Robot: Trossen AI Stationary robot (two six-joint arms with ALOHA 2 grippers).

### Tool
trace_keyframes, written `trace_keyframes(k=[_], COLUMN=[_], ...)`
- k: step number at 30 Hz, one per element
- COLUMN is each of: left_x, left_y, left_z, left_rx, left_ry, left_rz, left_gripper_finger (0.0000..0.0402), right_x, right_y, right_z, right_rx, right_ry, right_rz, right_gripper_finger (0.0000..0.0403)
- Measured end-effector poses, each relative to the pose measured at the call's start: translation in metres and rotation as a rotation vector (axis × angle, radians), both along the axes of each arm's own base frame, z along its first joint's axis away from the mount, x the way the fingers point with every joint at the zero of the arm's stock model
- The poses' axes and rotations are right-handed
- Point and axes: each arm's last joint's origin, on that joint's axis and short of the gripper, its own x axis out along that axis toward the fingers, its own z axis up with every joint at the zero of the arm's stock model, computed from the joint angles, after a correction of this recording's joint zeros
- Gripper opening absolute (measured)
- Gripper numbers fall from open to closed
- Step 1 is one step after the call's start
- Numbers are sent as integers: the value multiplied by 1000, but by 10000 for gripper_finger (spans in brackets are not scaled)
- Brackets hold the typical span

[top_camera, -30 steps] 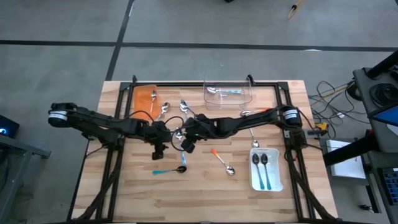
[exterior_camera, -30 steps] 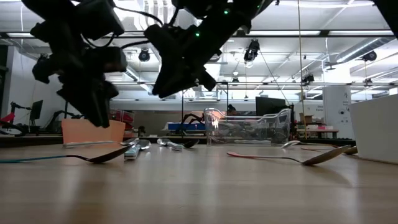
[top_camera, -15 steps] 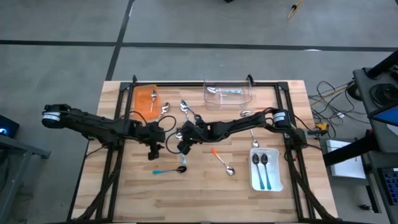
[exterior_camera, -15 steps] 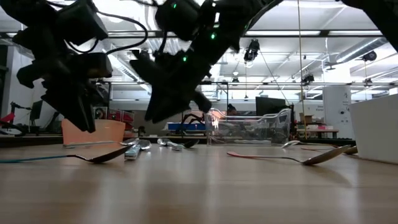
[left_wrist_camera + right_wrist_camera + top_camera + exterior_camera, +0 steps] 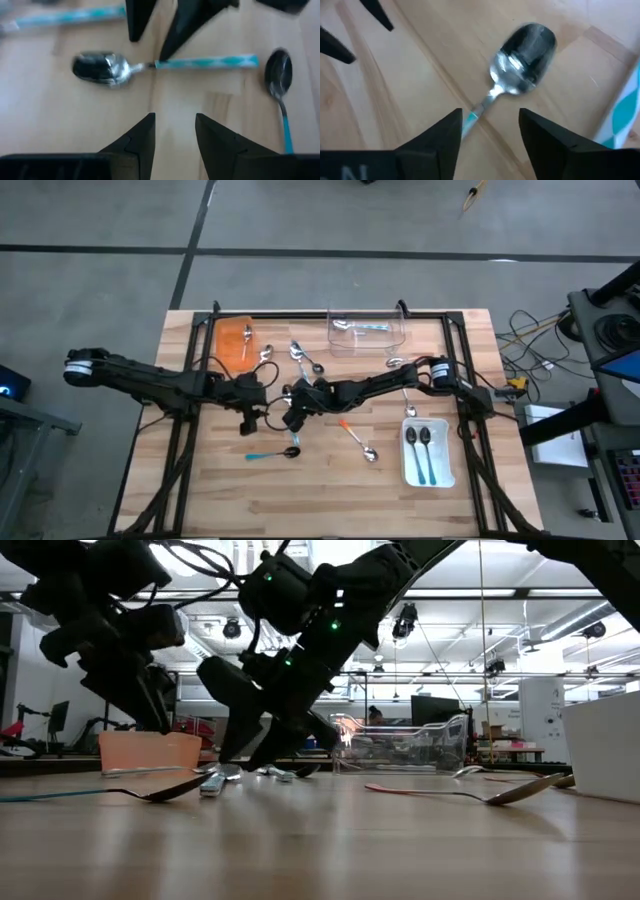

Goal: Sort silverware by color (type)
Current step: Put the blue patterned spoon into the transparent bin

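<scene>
Both arms are built of dark, nearly black links joined by rounded housings. The left arm (image 5: 150, 378) ends outward in a pale grey, disc-shaped joint cap, and the right arm (image 5: 385, 383) carries a similar light cap near its base. Thin black cables loop loosely along each arm and arch over the wrists. In the low view, small green indicator lights glow on the right arm's wrist housing. The left gripper (image 5: 174, 131) has matte black, wedge-shaped fingers tapering to blunt tips. The right gripper (image 5: 489, 129) shows the same black, angular fingers with flat inner faces.
</scene>
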Motion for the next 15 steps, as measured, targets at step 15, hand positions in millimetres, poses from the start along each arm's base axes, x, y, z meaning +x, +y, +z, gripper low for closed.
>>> trace_keyframes(k=[15], left_x=[3], left_y=[2], left_z=[33], left_rx=[136], left_ry=[-156], left_rz=[-39], left_gripper_finger=[121], right_x=[3], right_y=[6], right_z=[3], right_rx=[-7], right_ry=[-38], right_rz=[14], right_gripper_finger=[207])
